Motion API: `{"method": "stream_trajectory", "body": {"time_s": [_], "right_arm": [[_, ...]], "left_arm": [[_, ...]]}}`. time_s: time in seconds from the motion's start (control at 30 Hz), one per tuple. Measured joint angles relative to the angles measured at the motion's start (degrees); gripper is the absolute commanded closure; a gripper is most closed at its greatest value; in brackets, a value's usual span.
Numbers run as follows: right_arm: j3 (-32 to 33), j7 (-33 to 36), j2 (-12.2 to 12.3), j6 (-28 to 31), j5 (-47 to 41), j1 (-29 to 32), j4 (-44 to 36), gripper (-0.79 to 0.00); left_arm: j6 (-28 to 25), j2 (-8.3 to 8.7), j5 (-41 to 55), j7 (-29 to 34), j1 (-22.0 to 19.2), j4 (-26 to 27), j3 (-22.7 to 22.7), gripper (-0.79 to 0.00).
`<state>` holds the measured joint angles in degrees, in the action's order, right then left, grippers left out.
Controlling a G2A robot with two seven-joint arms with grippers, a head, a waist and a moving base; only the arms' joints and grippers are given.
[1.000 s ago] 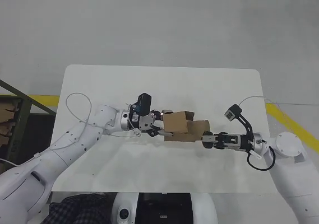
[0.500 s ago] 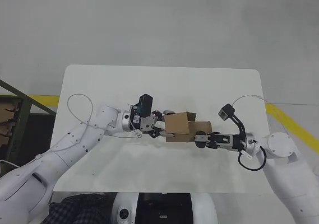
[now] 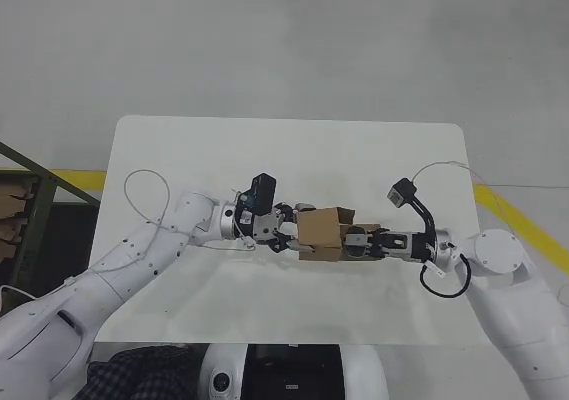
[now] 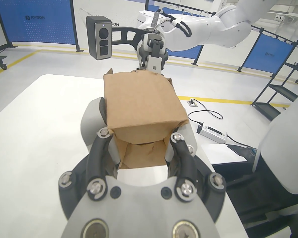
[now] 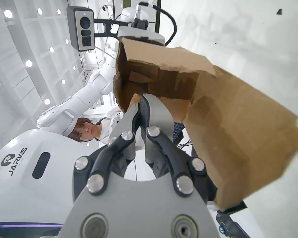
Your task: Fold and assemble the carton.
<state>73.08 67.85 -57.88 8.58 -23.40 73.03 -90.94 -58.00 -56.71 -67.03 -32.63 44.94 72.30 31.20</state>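
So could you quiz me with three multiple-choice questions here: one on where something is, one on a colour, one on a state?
1. Where is the carton? A) on the floor B) between the left gripper and right gripper, over the table C) on a shelf
2. Its colour? A) brown B) blue C) white
3. Its end facing the right gripper is: A) taped shut B) open C) crushed flat
Answers: B, the left gripper holds one end, the right is at the other; A, plain brown cardboard; B, its inside shows past loose flaps.
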Motion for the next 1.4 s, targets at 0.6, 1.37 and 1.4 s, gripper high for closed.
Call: {"method": "stream_trajectory", "body": {"time_s": [0.6, 1.37, 1.4], "right_arm": [[0.61, -8.09, 0.09, -4.96, 4.00, -4.17, 1.29, 0.000], [4.72, -6.35, 1.25, -1.98, 2.24, 1.15, -2.60, 0.000], [6.15, -6.86, 1.45, -1.78, 1.76, 2.05, -2.63, 0.000]], "left_arm": [[0.00, 0.60, -1.09, -1.73, 0.51, 1.29, -0.38, -0.323], [0.00, 0.74, -1.38, -2.91, -0.08, 0.91, -1.03, -0.336], [0.00, 0.75, -1.43, -3.00, -0.10, 0.81, -1.08, -0.339]]}}
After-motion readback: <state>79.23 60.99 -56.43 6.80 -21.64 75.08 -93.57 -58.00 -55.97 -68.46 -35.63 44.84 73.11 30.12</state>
